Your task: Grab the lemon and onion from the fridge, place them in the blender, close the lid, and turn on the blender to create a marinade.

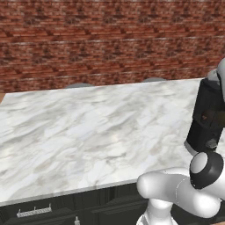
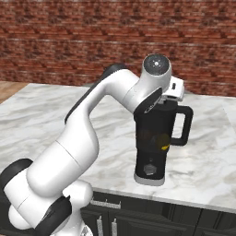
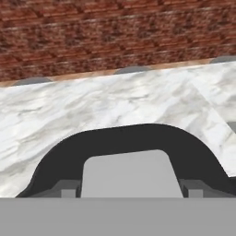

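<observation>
Near the front edge of the desk [image 2: 46, 115], toward its right end: blender [image 2: 154, 138], upright, black jar on a black base with a thin pale rim at the bottom, small round knob [image 2: 150, 169] low on the front, looped handle [image 2: 184, 124] pointing right. Through the dark jar wall, a bright yellow patch: lemon [image 2: 164, 146], inside, low in the jar. Directly over the jar's top, the white hand of the arm, reaching down from the left.

Seen from the hand: gripper [image 3: 129, 191] right above the lid [image 3: 124, 147], black rounded pad with its light grey square in the centre. Grey finger tips [image 3: 68, 191] set either side of that grey square, close against its edges. Narrow spread, roughly the width of the square. Cannot tell whether clamped on the square or just clear of it. Cannot tell either whether the lid sits fully on the jar.

Beyond the lid, bare marble running back to a red brick wall [image 3: 115, 32]. Below the front edge of the desk, dark cabinet fronts [image 2: 138, 216] with pale handles.
</observation>
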